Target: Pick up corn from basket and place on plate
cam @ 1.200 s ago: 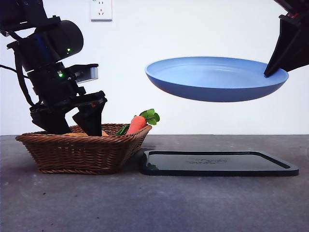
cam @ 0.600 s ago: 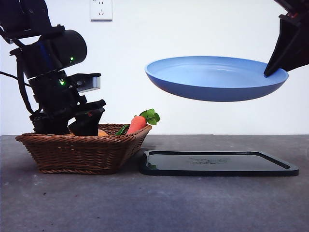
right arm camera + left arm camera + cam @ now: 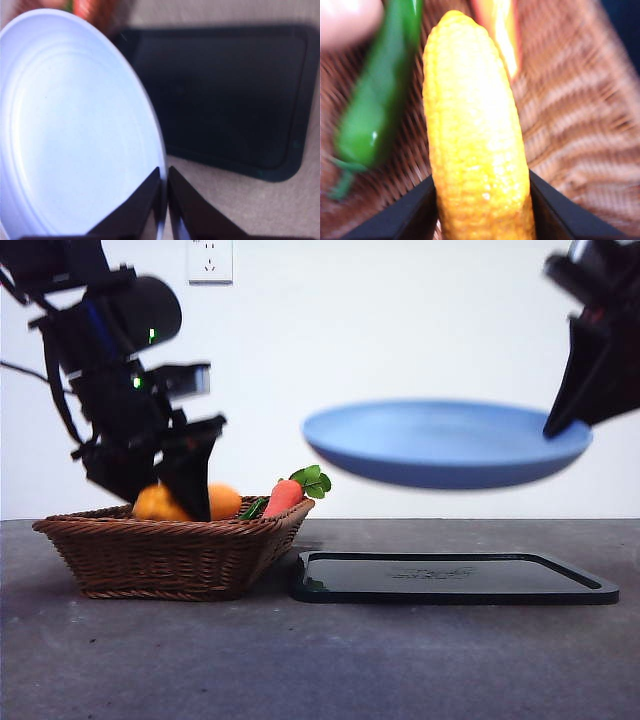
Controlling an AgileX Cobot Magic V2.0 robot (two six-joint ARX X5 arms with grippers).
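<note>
My left gripper (image 3: pixel 165 495) is shut on the yellow-orange corn (image 3: pixel 222 501), holding it partly inside the brown wicker basket (image 3: pixel 170 552) at the left. In the left wrist view the bumpy corn (image 3: pixel 475 140) fills the space between my two black jaws, with basket weave behind it. My right gripper (image 3: pixel 565 425) is shut on the rim of the blue plate (image 3: pixel 445 442) and holds it in the air over the black tray. The right wrist view shows the plate (image 3: pixel 70 130) pinched at its edge between the jaws.
A red-orange carrot (image 3: pixel 285 495) with green leaves leans on the basket's right rim. A green pepper (image 3: pixel 372 115) lies in the basket beside the corn. The flat black tray (image 3: pixel 450 578) sits on the grey table right of the basket.
The left gripper shut on the corn in the basket. The right gripper has lowered the blue plate noticeably toward the tray.
</note>
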